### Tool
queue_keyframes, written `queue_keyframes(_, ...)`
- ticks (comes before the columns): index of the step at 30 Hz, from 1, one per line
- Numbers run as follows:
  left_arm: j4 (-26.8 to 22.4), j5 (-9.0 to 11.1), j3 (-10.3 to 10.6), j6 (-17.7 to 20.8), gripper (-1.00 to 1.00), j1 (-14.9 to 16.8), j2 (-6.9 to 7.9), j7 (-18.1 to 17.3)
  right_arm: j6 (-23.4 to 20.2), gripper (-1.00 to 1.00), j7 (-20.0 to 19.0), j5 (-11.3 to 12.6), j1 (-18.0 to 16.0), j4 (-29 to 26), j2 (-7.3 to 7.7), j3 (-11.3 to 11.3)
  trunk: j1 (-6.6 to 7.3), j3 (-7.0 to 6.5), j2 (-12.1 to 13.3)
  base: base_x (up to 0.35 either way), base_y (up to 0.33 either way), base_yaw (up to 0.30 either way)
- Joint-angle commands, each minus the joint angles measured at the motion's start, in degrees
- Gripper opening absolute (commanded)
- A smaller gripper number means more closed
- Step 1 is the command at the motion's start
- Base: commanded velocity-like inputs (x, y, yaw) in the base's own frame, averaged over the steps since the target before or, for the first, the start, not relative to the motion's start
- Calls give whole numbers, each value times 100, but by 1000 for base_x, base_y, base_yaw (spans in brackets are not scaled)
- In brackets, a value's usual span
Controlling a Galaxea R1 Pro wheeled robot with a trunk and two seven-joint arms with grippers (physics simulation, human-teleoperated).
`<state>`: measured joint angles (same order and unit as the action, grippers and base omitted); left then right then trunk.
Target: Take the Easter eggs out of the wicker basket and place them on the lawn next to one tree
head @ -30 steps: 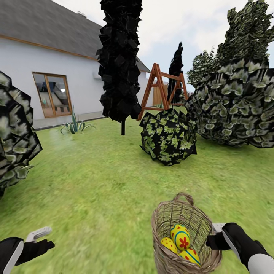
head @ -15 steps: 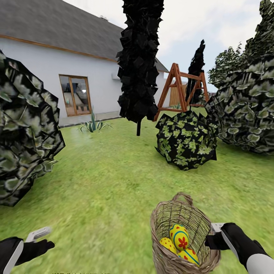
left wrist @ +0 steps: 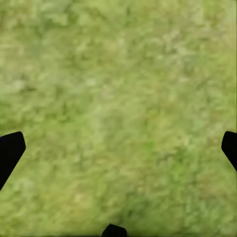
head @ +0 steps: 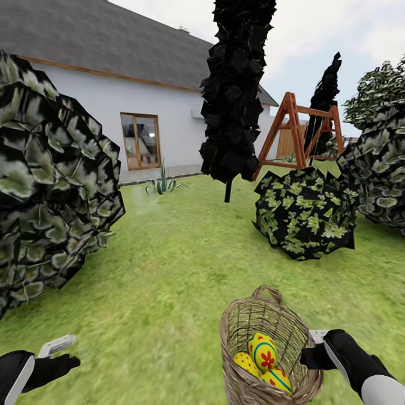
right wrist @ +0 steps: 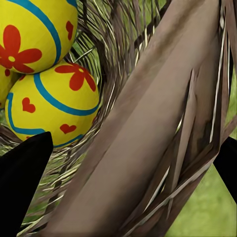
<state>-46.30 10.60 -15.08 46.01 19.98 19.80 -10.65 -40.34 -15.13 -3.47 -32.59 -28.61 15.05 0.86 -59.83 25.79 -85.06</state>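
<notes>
Our right gripper (head: 310, 344) is clamped on the wicker basket (head: 264, 343) rim, three Easter eggs (head: 262, 360) inside. Beyond the basket we see open lawn (head: 169, 270) between two bushes (head: 50, 185). Left gripper (head: 56, 344) jaws apart. Our view has swung left since.

Rough woven wicker basket (head: 270, 332), glossy eggs (head: 263, 350)

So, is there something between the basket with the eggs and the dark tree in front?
Nothing visible blocks it. The wicker basket, pinched at its rim by the right gripper, faces open lawn up to the dark tree's trunk. A round bush stands right of that line and a large bush left.
</notes>
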Motion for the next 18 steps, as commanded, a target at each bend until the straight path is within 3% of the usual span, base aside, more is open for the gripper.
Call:
queue_keyframes(1,-2,4,-13,31,100,6,-3,-16,-27,-100,-34,-13,-2,-13,-3,7,23,-12,38,0,0,289)
queue_keyframes(18,-2,6,-13,31,100,6,-3,-16,-28,-100,1,-22,-2,-6,-108,11,396,-317,719,0,0,289)
